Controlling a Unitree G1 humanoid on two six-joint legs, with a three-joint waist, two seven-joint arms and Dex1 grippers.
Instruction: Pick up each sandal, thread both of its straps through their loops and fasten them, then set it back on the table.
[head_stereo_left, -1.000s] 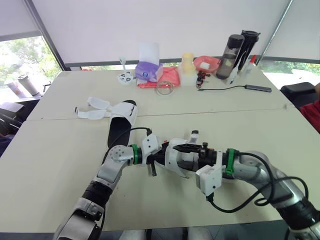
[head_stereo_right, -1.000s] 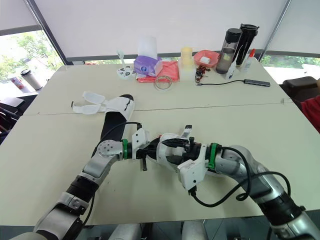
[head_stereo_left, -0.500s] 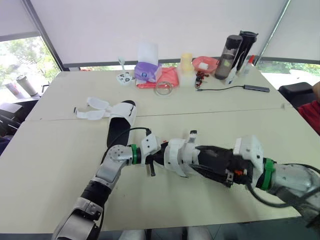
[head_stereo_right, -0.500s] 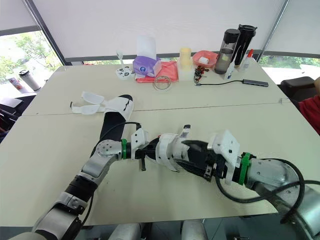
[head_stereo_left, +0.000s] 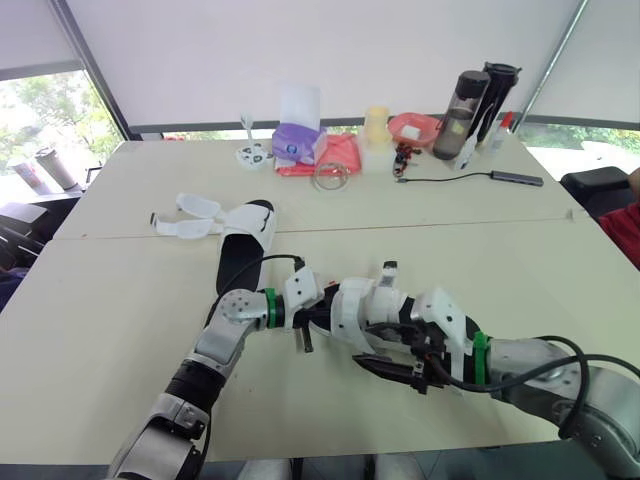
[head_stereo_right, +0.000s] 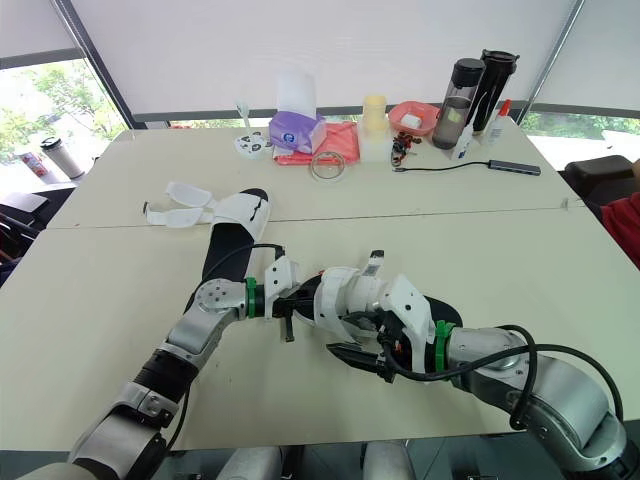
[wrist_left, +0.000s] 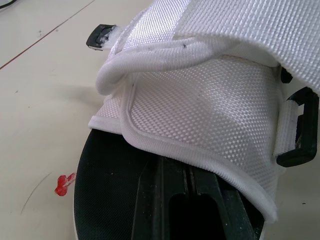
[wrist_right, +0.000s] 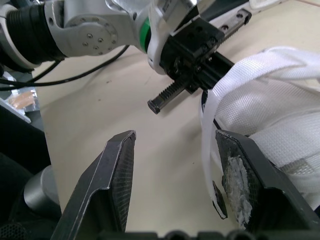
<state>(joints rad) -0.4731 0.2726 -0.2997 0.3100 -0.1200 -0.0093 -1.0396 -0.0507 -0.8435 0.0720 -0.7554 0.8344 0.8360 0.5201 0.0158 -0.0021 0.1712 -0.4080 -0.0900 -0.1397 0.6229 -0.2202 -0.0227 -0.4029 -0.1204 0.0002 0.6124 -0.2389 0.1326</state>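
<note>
A black-soled sandal (head_stereo_left: 365, 305) with white straps lies at the table's near middle. My left gripper (head_stereo_left: 316, 316) is shut on its left end; in the left wrist view the white strap (wrist_left: 200, 115) arches over the black sole (wrist_left: 105, 190), with a black loop (wrist_left: 299, 131) at its side. My right gripper (head_stereo_left: 386, 367) hovers open just in front of the sandal, a loose white strap (wrist_right: 212, 120) hanging beside one of its fingers (wrist_right: 245, 175). The second sandal (head_stereo_left: 243, 242) lies farther back on the left, its white straps (head_stereo_left: 190, 215) spread flat on the table.
Along the far edge stand a tissue box (head_stereo_left: 297, 138), a red cloth (head_stereo_left: 335, 155), a clear tape ring (head_stereo_left: 328, 174), a yellow cup stack (head_stereo_left: 375, 135), a pink bowl (head_stereo_left: 413, 127) and two dark bottles (head_stereo_left: 470, 100). A cable with a hub (head_stereo_left: 515, 177) lies at right.
My right gripper left the sandal's straps, swung out to the right, then came back and now sits open at the sandal's near side. The left arm kept its hold.
</note>
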